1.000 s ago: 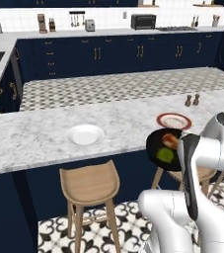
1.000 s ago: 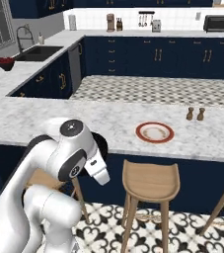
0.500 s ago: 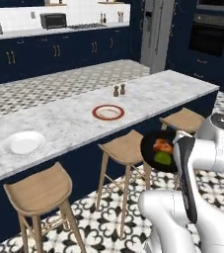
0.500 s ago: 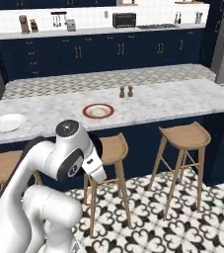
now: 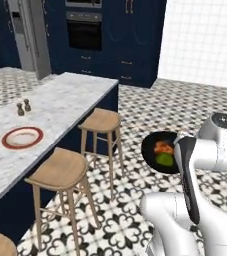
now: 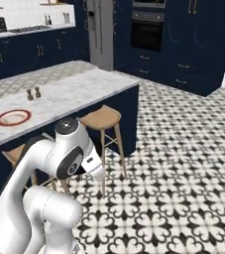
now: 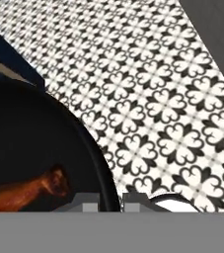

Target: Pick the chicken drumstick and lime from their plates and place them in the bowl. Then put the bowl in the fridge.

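Observation:
My gripper (image 7: pixel 111 202) is shut on the rim of the glossy black bowl (image 5: pixel 152 150), one fingertip on each side of the rim, and holds it in the air beside the arm, over the patterned floor. Inside the bowl lie the reddish-brown chicken drumstick (image 5: pixel 163 147) and the green lime (image 5: pixel 165 160). In the hand view the drumstick (image 7: pixel 27 190) rests against the bowl's dark inside (image 7: pixel 29 133). The red-rimmed plate (image 5: pixel 22 137) sits bare on the marble counter. The tall grey fridge (image 5: pixel 29 31) stands at the far left, its door closed.
The marble island counter (image 5: pixel 60 100) runs along the left with salt and pepper shakers (image 5: pixel 24 107) on it. Wooden stools (image 5: pixel 101 121) stand against its side. Navy cabinets with a built-in oven (image 5: pixel 85 29) line the back wall. Patterned floor (image 5: pixel 185 110) lies open ahead.
The whole scene has swung left as the base moved: the counter slid to the left and the fridge and oven have come into view. The bowl stays in my grip.

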Controlling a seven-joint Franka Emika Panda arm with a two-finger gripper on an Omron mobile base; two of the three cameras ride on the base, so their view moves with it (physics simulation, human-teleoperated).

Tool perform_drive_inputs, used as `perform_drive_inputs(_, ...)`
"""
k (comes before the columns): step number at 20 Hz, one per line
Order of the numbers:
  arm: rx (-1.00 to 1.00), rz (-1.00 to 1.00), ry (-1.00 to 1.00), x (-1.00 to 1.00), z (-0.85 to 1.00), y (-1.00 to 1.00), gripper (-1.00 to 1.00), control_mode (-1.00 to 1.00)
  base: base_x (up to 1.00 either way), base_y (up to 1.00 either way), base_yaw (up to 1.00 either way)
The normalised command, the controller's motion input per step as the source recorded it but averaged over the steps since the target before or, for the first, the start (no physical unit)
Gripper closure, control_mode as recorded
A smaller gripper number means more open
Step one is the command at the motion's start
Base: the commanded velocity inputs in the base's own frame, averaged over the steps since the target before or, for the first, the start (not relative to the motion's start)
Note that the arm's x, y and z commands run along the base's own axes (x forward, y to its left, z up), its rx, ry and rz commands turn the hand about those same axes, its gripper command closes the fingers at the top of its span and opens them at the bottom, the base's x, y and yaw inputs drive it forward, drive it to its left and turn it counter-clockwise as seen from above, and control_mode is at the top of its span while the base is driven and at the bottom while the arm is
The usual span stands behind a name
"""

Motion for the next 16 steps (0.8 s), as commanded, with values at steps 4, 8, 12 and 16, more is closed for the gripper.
perform_drive_inputs(4, 0.00, 0.00, 0.00, 0.00, 0.00, 0.00, 1.00, 1.00, 0.09, 0.00, -0.82)
perform_drive_inputs(8, 0.00, 0.00, 0.00, 0.00, 0.00, 0.00, 1.00, 1.00, 0.76, -0.02, -0.58)
perform_drive_inputs(12, 0.00, 0.00, 0.00, 0.00, 0.00, 0.00, 1.00, 1.00, 1.00, -0.32, -0.27)
perform_drive_inputs(16, 0.00, 0.00, 0.00, 0.00, 0.00, 0.00, 1.00, 1.00, 1.00, -0.26, -0.25)
